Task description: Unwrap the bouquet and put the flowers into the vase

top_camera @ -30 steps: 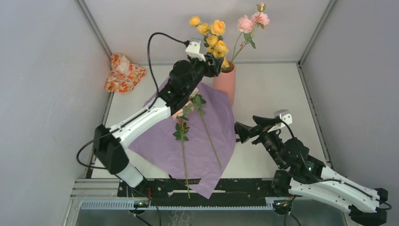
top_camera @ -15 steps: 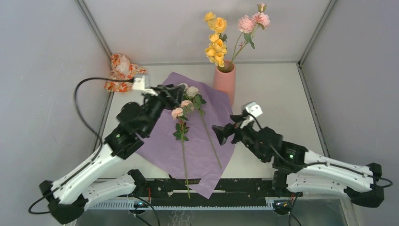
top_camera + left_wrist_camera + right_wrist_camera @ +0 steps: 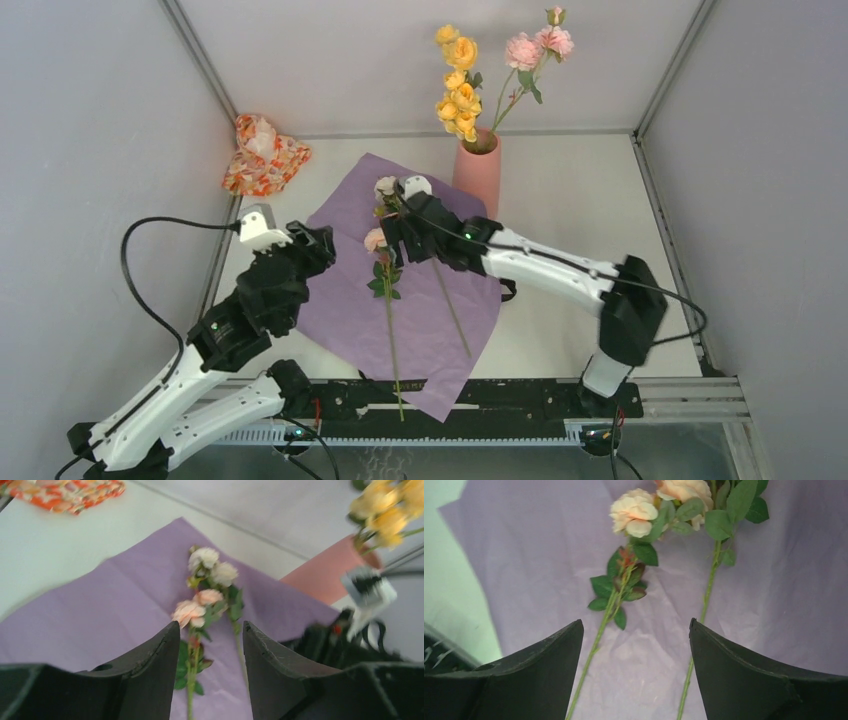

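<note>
At the upper left of the top view, the orange-red cloth bundle [image 3: 262, 155] lies against the wall. The left gripper [image 3: 211, 628] hangs at the left edge of the purple paper [image 3: 345, 320], fingers apart with nothing between them. Two flowers [image 3: 389, 300] lie on the paper at centre. From above, the right arm hides their upper stems and some heads. The right gripper [image 3: 635, 625] hovers spread wide over both stems, holding neither. Right of centre, the vase [image 3: 478, 170] holds yellow blooms [image 3: 457, 85] and pink blooms [image 3: 535, 45]; in the left wrist view it is blurred and cut off.
</note>
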Available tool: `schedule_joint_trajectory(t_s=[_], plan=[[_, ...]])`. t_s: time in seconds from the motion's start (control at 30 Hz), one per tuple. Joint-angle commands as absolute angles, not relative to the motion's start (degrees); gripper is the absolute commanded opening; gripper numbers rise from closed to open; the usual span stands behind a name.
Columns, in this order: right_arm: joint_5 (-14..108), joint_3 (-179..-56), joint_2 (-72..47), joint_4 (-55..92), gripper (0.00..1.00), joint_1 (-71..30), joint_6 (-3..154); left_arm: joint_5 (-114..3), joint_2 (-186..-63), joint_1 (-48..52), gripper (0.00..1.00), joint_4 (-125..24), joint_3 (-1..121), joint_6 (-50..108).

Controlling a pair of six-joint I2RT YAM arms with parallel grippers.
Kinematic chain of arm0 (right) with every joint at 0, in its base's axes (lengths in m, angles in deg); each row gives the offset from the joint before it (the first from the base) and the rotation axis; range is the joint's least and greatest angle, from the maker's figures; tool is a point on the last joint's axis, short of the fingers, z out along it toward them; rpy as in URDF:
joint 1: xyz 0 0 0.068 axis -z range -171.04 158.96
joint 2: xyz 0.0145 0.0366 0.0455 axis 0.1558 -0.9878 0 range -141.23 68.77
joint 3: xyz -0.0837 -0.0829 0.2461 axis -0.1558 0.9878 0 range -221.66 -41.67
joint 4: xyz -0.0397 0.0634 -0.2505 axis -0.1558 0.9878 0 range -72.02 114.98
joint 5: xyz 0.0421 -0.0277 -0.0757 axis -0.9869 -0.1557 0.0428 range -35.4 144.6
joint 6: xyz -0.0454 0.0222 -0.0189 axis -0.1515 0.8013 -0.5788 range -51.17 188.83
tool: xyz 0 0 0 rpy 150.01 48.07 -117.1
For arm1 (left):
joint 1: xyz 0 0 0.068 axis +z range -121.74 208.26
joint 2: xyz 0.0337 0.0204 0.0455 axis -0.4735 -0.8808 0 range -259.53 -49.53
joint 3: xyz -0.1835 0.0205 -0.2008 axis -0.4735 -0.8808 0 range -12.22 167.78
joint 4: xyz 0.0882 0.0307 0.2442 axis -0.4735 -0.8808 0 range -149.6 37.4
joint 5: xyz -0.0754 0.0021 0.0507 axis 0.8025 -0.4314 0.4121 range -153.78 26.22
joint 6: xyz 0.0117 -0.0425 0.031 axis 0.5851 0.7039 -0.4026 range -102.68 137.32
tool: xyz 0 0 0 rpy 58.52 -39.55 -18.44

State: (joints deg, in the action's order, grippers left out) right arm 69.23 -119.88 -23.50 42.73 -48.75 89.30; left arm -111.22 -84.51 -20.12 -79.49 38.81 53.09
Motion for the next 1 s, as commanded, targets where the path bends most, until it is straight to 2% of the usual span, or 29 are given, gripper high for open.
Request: schedule_joint_trajectory(t_s=[0.0, 0.33, 0.73, 0.97], plan=[[64.7, -132.5, -33.1, 52.3, 0.84, -44.6, 89.8, -112.5, -84.5, -20.5, 0.54, -85.2, 35.4, 57.8], [65.5, -152.1, -54.0, 60.8, 0.71, -36.7, 89.3, -112.2, -82.8, -20.4, 0.54, -86.2, 31.5, 58.1], [65.9, -154.0, -62.0, 61.4, 0.68, -33.5, 87.9, -112.4, -83.6, -20.5, 0.55, -86.3, 31.3, 58.3], [65.6, -157.1, -65.3, 61.8, 0.57, -33.1, 86.8, -111.8, -84.0, -20.5, 0.54, -86.3, 30.9, 58.7]])
